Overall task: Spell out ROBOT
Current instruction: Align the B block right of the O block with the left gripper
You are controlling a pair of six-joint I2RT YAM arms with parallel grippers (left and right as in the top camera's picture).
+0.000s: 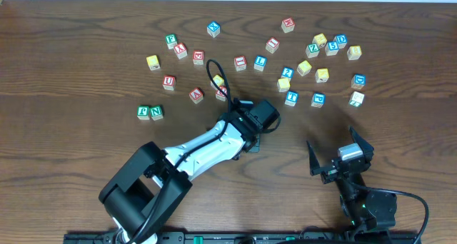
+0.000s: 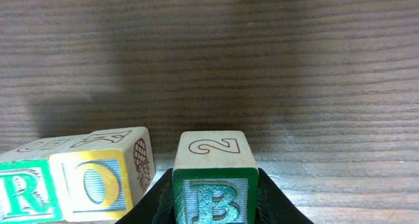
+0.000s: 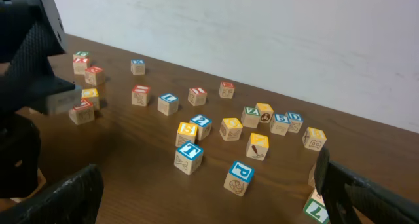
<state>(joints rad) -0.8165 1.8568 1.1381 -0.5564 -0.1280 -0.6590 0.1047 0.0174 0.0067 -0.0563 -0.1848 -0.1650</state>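
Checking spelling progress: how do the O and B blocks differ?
The O block has a mostly yellow face; the B block has a green one. O stands free beside the R block; B sits between the left gripper's fingers, apart from O. Both are upright wooden cubes.

B block (image 2: pixel 215 179) beside O block (image 2: pixel 98 178)

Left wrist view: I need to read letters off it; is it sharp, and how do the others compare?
Left wrist view: sharp; the B block, O block and R block read clearly, with a soft shadow on the table behind them. Right wrist view: letters readable but softer, its fingers dark and blurred. Overhead view: even light, no glare, letters tiny.
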